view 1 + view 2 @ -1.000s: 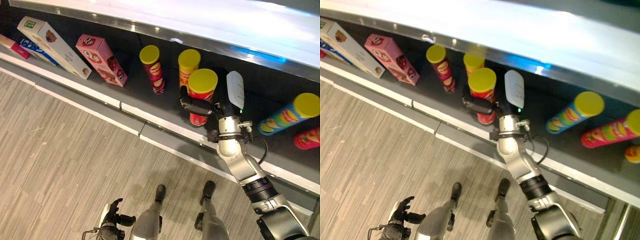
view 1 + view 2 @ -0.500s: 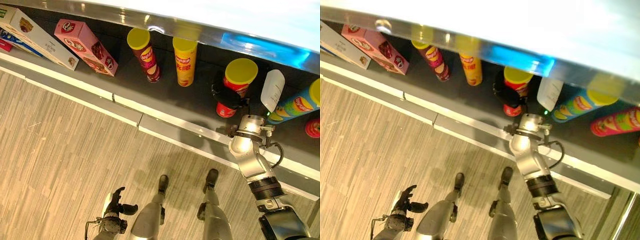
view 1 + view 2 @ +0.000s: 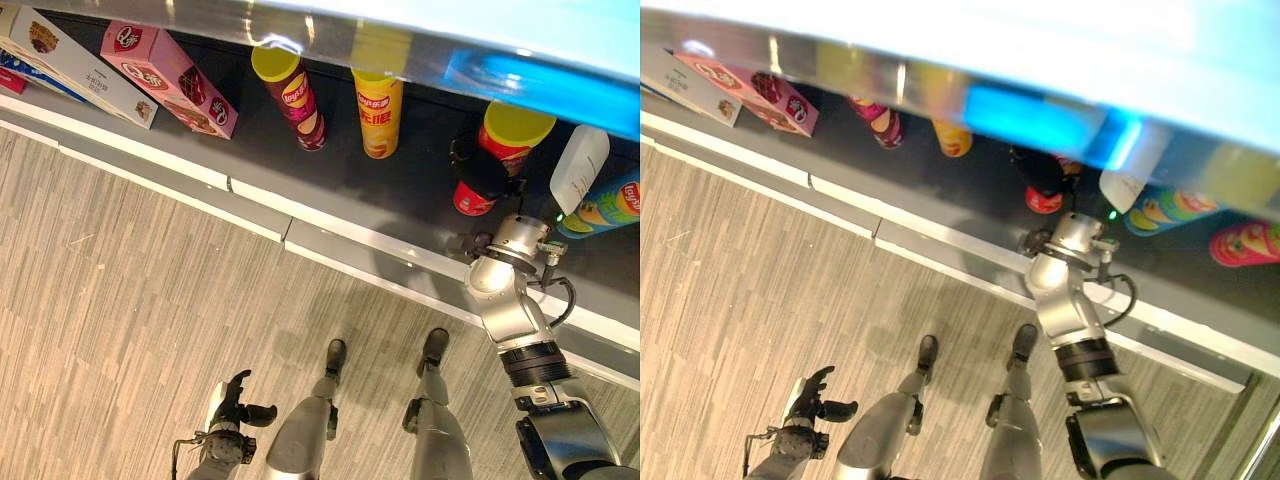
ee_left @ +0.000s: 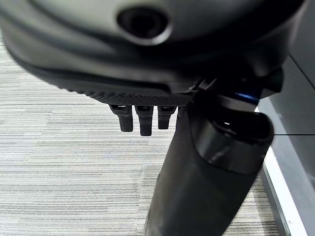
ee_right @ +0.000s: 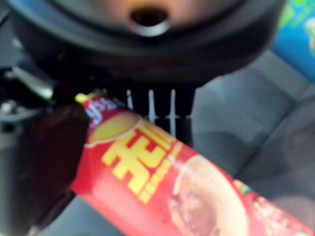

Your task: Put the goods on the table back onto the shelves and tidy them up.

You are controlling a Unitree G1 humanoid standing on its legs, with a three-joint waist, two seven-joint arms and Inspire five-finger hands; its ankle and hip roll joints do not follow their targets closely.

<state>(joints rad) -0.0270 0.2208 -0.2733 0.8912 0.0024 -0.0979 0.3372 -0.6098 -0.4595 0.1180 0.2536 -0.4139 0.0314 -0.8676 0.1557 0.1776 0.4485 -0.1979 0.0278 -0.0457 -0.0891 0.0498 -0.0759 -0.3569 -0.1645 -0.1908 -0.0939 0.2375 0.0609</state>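
Your right hand (image 3: 478, 170) grips the red chip can (image 3: 497, 157) upright on the shelf (image 3: 330, 195), open room toward the yellow can (image 3: 378, 112); left hand (image 3: 232, 415) fingers relaxed.

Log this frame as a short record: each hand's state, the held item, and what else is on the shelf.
right hand: fingers curled round the red can, which stands on the shelf
left hand: low beside the legs over the floor, fingers relaxed, holding nothing
other cans: maroon can, yellow can, blue can
boxes: pink box, white box
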